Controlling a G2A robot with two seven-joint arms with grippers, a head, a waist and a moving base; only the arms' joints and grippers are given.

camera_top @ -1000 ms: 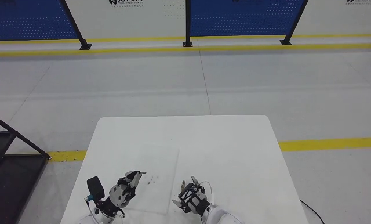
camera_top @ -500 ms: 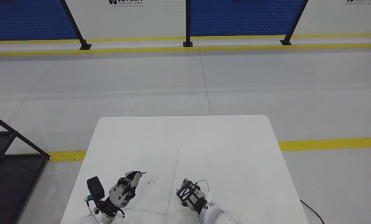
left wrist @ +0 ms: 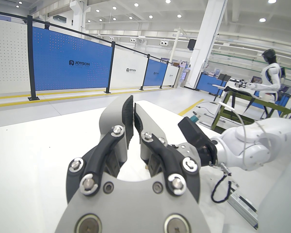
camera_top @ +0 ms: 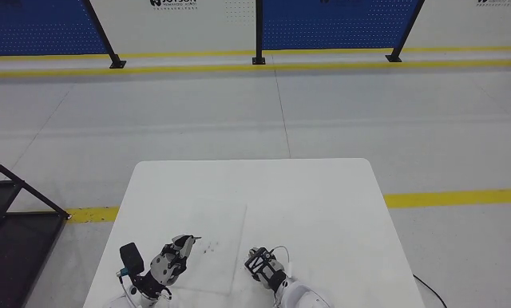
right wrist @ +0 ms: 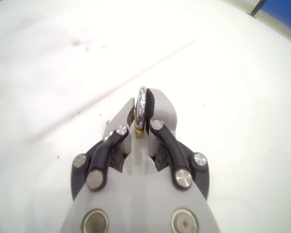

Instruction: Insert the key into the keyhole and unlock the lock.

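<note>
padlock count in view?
1. The padlock is clamped in the right gripper, near the robot-side edge of the table. A second could hide beneath the arms.

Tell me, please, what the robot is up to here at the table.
The right gripper is shut on a small brass padlock with a chrome shackle, holding it edge-on over the white table. The left gripper is off to its side with its fingers closed; whether they pinch anything cannot be made out. The two grippers are apart, so nothing is being inserted yet.
</note>
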